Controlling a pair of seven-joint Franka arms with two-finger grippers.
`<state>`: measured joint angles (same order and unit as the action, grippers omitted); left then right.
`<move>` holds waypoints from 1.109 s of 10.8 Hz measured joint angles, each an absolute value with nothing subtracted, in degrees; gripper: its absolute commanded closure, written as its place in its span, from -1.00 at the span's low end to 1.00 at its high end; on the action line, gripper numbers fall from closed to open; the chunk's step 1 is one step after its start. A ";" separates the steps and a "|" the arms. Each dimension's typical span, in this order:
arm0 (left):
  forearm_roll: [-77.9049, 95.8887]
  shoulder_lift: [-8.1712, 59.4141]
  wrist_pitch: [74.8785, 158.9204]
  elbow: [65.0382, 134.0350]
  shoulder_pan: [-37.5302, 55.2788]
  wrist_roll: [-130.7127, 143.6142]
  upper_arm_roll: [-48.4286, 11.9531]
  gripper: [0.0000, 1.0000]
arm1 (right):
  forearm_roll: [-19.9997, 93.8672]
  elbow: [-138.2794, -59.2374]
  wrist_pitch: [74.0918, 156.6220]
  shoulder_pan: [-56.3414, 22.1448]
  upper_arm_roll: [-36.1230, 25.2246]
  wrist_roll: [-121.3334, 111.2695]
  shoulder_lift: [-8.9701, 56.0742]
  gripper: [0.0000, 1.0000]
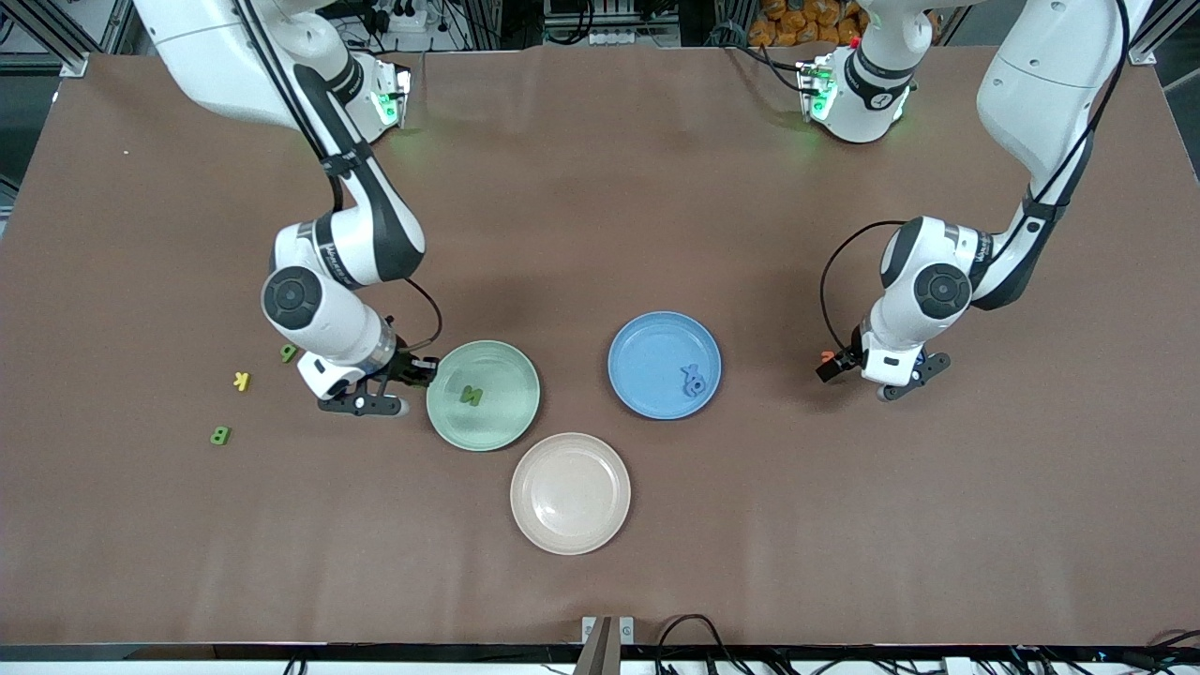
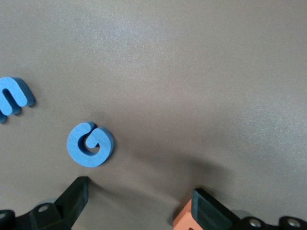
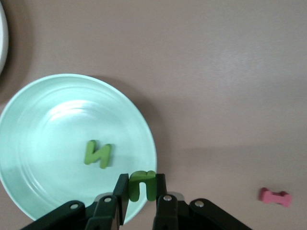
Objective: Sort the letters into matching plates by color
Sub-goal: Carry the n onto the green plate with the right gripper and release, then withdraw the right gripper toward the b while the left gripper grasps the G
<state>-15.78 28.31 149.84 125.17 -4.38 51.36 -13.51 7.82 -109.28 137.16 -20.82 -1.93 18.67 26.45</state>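
- While the right gripper (image 3: 142, 194) pinches a green letter (image 3: 143, 184) over the rim of the green plate (image 1: 441, 417), the step in hand looks like carrying that letter into its matching plate.
- Its jaws are shut tight on the letter, which hangs just above the plate's edge, not yet over the middle.
- Next, I judge, it needs to shift further over the plate and let go so the piece lands beside the green N (image 1: 470, 396) already lying there.
- The left gripper (image 2: 139, 203) hovers low over the table toward the left arm's end, jaws spread wide and holding nothing; an orange piece (image 2: 183, 221) sits against one finger, a blue G (image 2: 89, 144) lies near.
- Count of plates: three — green, blue plate (image 1: 637, 342), beige plate (image 1: 570, 493); the beige one holds nothing.
- Green letters: four seen — one held, N in the plate, a 6 (image 1: 288, 352) and a B (image 1: 220, 435) on the table.
- Blue: one in the blue plate (image 1: 693, 379), G, and another partly visible (image 2: 13, 97).
- Singles: yellow K (image 1: 242, 380), pink piece (image 3: 275, 197), orange piece.
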 measured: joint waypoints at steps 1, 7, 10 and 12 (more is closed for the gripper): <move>-15.78 28.30 149.84 125.12 -4.52 51.36 -13.49 -1.00 | 7.82 -107.76 136.98 -21.69 -1.91 20.48 27.73 0.83; -15.78 28.24 149.86 123.00 -7.11 51.01 -13.09 -1.00 | 7.84 -101.69 136.72 -25.45 -1.91 28.91 34.04 -0.99; -15.78 28.24 149.86 122.86 -7.32 51.01 -13.11 -1.00 | 7.78 -101.23 136.44 -25.45 -2.29 28.47 34.22 -1.00; -15.78 28.24 149.84 122.78 -7.28 51.01 -13.14 -1.00 | 7.73 -100.89 134.91 -25.30 -2.79 25.58 34.22 -1.00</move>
<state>-15.78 28.24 149.84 122.78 -7.28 51.01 -13.14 7.73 -100.89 134.91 -25.30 -2.79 25.58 34.22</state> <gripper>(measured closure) 0.000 0.062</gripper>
